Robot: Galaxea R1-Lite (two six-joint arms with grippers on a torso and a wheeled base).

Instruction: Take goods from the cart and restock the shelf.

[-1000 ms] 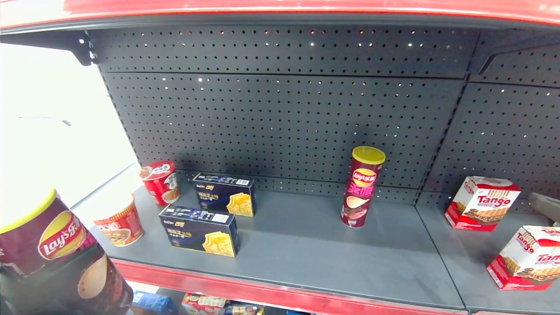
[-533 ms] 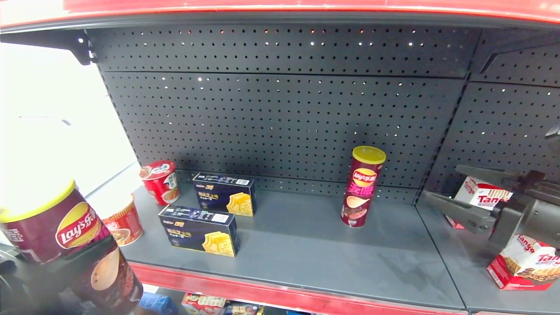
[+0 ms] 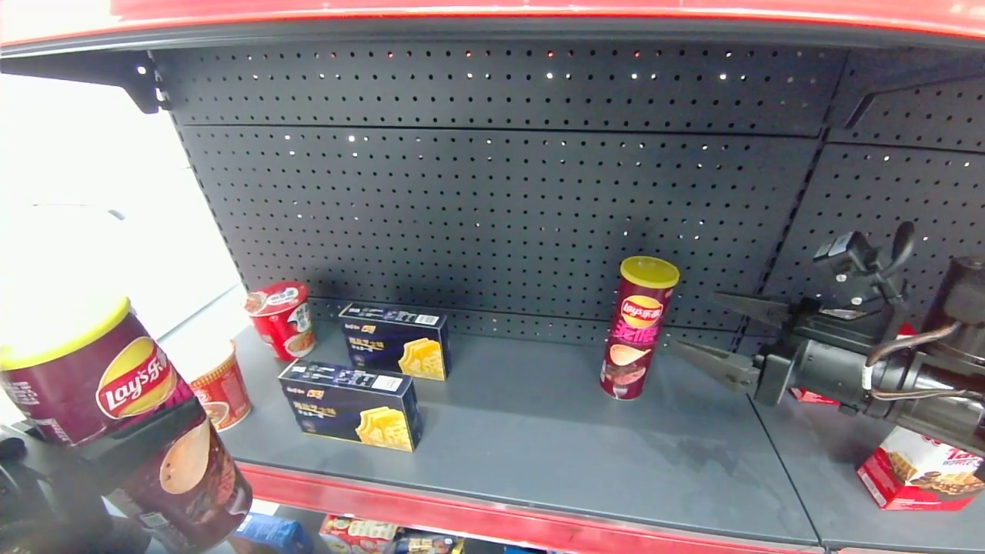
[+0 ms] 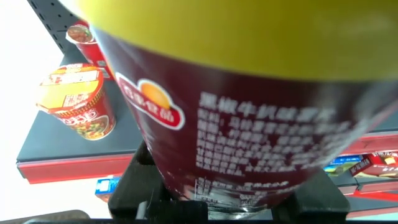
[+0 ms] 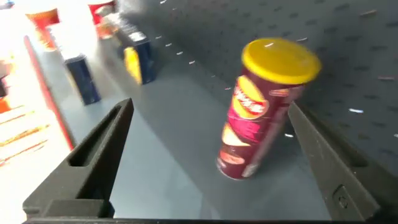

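Observation:
A maroon chip can with a yellow lid (image 3: 115,415) is tilted at the lower left, in front of the shelf's front edge, and my left gripper (image 4: 224,196) is shut on its body (image 4: 249,124). A second, matching chip can (image 3: 639,331) stands upright on the grey shelf (image 3: 539,446) near the pegboard back. My right gripper (image 3: 700,323) is open just to the right of that can, fingers pointing at it without touching. In the right wrist view the standing can (image 5: 264,112) lies ahead of the open right gripper (image 5: 210,106), between its finger lines.
Two navy cracker boxes (image 3: 354,404) (image 3: 396,342) and two red noodle cups (image 3: 281,319) (image 3: 219,388) fill the shelf's left part. Red-and-white wafer boxes (image 3: 916,469) sit right, behind the right arm. Bare shelf lies between the boxes and the standing can. An upper shelf overhangs.
My right arm has come in from the right and moved left until its open fingers are next to the standing can. The held can has shifted slightly right.

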